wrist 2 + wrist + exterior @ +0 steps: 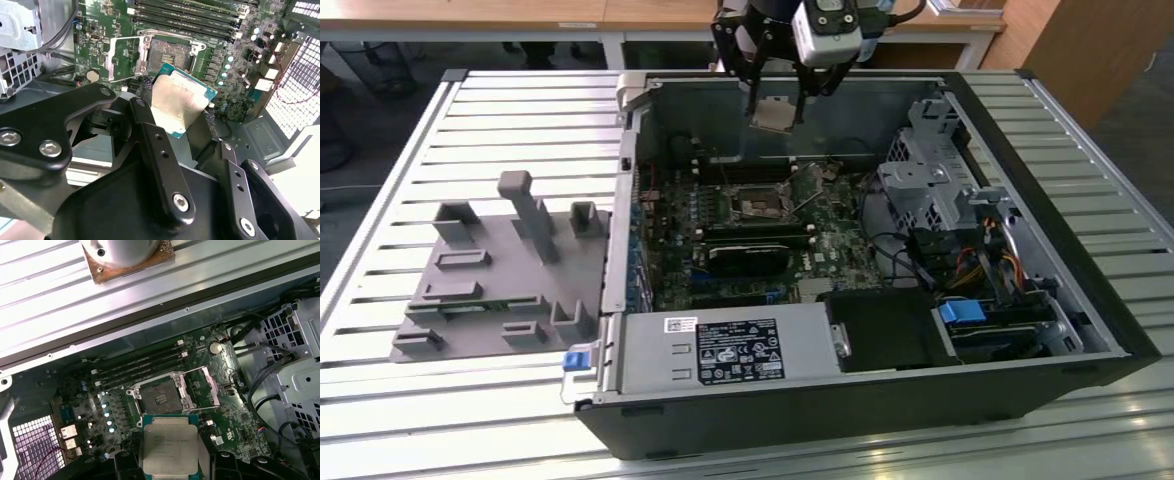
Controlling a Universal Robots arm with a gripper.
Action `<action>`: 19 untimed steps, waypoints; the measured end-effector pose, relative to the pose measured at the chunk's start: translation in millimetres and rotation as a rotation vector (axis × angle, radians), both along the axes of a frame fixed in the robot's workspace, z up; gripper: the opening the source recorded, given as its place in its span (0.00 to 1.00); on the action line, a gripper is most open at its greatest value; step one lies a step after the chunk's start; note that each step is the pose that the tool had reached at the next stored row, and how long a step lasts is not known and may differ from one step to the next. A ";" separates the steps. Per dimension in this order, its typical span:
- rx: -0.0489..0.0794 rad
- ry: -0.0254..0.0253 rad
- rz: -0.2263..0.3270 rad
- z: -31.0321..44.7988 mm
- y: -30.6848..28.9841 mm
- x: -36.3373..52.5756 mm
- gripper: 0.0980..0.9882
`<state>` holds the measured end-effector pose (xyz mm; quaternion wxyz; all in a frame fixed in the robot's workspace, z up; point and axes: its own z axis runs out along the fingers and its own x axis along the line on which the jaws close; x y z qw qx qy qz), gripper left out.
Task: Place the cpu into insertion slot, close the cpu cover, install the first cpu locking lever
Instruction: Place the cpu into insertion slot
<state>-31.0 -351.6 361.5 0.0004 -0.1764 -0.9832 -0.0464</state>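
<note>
My gripper (774,100) hangs over the open computer case, shut on the cpu (774,113), a flat square chip with a pale metal top. In both wrist views the cpu (180,102) (170,445) sits between the black fingers (150,130), tilted and well above the board. The insertion slot (758,203) (167,52) (157,395) lies bare on the green board, below and ahead of the chip. Its cpu cover (122,57) (202,387) is swung open to one side of the socket. The cpu locking lever is too thin to tell apart from the socket's metal parts.
Long black memory slots (140,367) run beside the socket. A silver power supply (720,350) and a drive cage (934,180) with cables fill the case's near and right parts. A grey fixture (494,270) stands on the slatted table (480,420) at the exterior view's left.
</note>
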 end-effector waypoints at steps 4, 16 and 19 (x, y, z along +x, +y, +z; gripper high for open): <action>-0.001 0.0000 -0.023 0.0 0.0 0.0 0.48; -0.003 0.0001 -0.145 -0.4 0.3 0.0 0.48; -0.003 0.0001 -0.171 -0.5 0.3 0.0 0.48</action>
